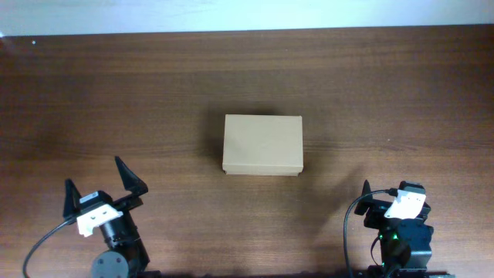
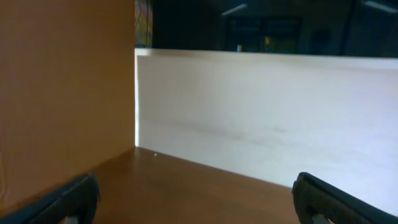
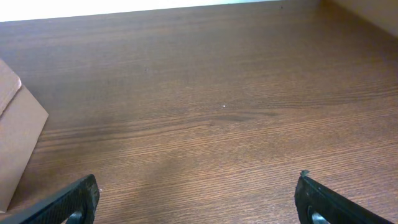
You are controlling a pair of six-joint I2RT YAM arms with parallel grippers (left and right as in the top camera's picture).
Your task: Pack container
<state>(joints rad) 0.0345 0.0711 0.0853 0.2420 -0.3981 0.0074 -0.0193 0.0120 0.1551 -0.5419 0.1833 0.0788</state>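
The container (image 1: 262, 145) is a plain brown cardboard box lying in the middle of the table with its lid shut. Its corner also shows at the left edge of the right wrist view (image 3: 15, 134). My left gripper (image 1: 96, 182) is open and empty near the front left of the table, well apart from the box. In the left wrist view the left gripper (image 2: 196, 200) points over bare table toward a pale wall. My right gripper (image 1: 384, 191) is open and empty at the front right. In the right wrist view the right gripper (image 3: 199, 202) hangs over bare wood.
The dark wooden table (image 1: 386, 93) runs to a white wall at the back (image 1: 247, 14). A brown panel (image 2: 62, 93) fills the left of the left wrist view. No other objects show on the table.
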